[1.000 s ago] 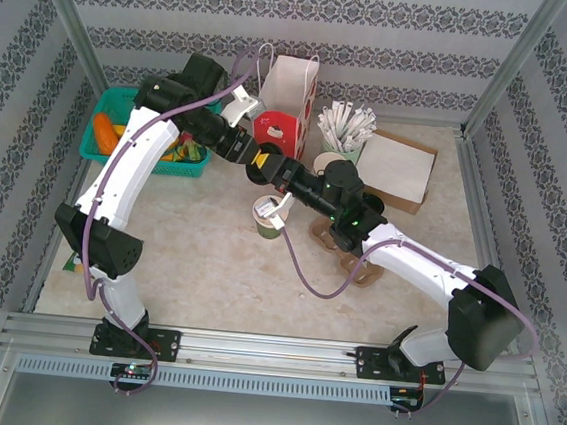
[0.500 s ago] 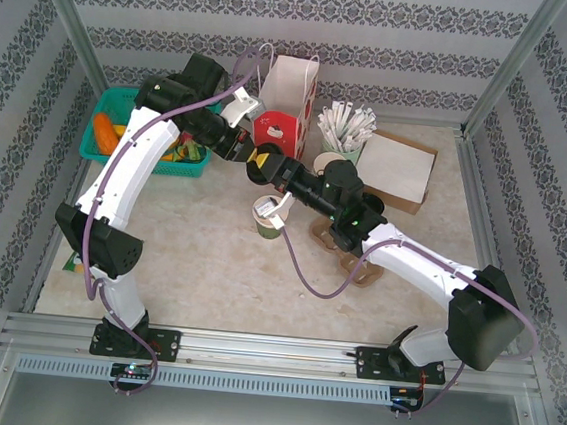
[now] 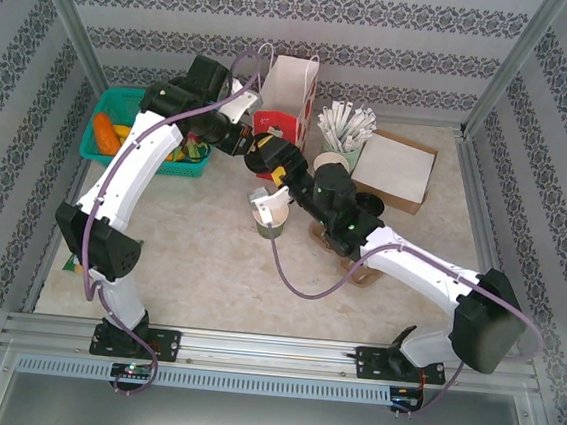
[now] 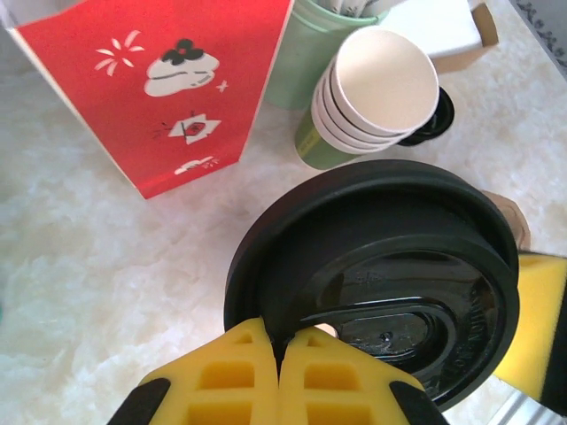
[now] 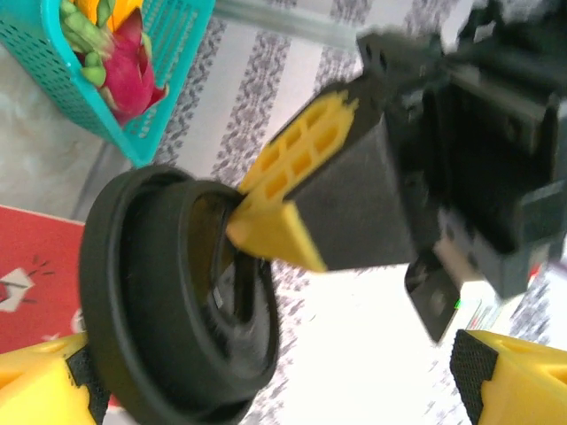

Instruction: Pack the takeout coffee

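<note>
Fingers of your left claw pinch shut on the rim of the black lid. Your right claw stands wide open around that lid, holding nothing. Your coffee cup sits on the bench by your right arm.

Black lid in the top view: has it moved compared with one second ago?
Yes, slightly. The black lid, pinched by the left gripper, has shifted farther back on the table and now sits closer to the red bag.
</note>
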### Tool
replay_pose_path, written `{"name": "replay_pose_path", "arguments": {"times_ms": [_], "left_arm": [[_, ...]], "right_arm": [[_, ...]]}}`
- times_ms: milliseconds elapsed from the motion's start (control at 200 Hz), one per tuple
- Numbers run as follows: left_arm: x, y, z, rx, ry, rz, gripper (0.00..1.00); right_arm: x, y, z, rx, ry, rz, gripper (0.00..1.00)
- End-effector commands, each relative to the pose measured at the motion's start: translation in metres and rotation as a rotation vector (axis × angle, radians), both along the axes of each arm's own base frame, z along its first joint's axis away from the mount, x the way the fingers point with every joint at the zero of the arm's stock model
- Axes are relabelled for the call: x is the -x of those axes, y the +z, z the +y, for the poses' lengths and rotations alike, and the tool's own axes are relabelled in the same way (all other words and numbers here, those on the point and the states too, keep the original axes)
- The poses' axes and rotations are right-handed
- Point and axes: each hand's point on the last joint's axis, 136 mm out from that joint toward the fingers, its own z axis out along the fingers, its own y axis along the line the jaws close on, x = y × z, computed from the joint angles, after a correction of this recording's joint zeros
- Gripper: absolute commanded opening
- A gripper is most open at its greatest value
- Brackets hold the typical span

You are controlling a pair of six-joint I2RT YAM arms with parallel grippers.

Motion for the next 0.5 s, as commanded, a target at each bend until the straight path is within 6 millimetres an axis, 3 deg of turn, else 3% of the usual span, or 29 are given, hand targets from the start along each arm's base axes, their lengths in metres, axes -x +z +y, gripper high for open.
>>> {"name": "replay_pose_path", "arguments": {"times_ms": [0, 185, 325, 415, 495], "left_arm": [[0.0, 0.024, 0.013, 0.005, 0.079, -0.088, 0.0], [0.017, 0.02, 0.02, 0.067, 0.094, -0.075, 0.0], [0.033, 0.019, 0.023, 0.123, 0.106, -0.055, 0.0], [0.034, 0.014, 0.032, 0.13, 0.19, -0.057, 0.0], [0.034, 0.007, 0.035, 0.175, 0.279, -0.031, 0.0]], "right_arm": [[-0.005, -0.027, -0.029, -0.196, -0.23, 0.255, 0.98], [0.013, -0.046, -0.043, -0.469, -0.306, 0.557, 0.98], [0.022, -0.027, -0.055, -0.758, -0.327, 0.703, 0.98], [0.02, -0.008, -0.067, -1.012, -0.396, 0.826, 0.98], [0.02, -0.004, -0.07, -1.206, -0.448, 0.982, 0.98]]}}
